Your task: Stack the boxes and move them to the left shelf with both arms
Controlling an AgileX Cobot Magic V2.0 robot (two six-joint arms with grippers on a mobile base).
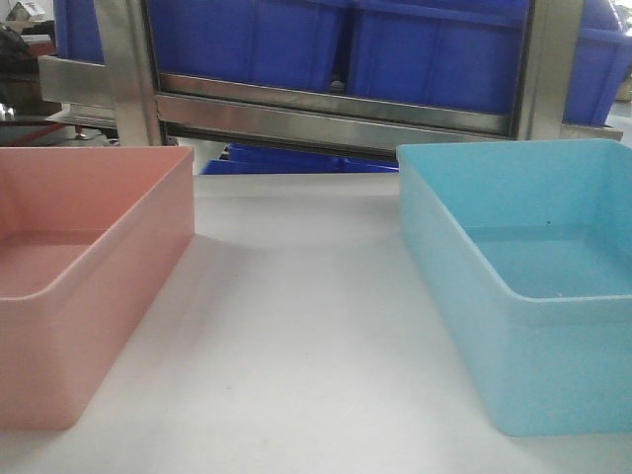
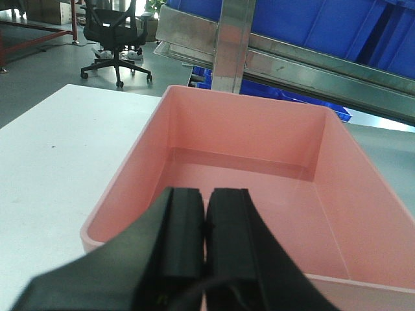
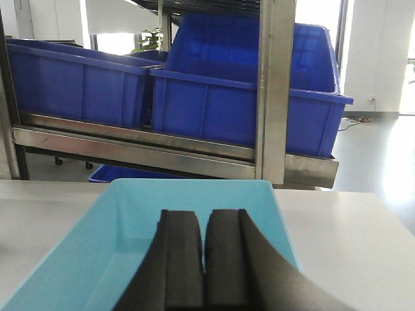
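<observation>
The left gripper (image 2: 206,197) has its fingers pressed together with nothing between them. It is at the near rim of the pink box (image 2: 259,149); contact cannot be told. The box sits upright toward the far edge of the table (image 2: 58,149). The right gripper (image 3: 204,217) is likewise pressed shut on nothing, over the near end of the blue box (image 3: 123,227).

Only the front view shows both boxes: pink by the left edge, blue by the right, well apart. Beyond the far edge, a steel rack (image 1: 336,104) carries dark blue crates (image 1: 415,39). Only the left wrist view shows an office chair (image 2: 113,32).
</observation>
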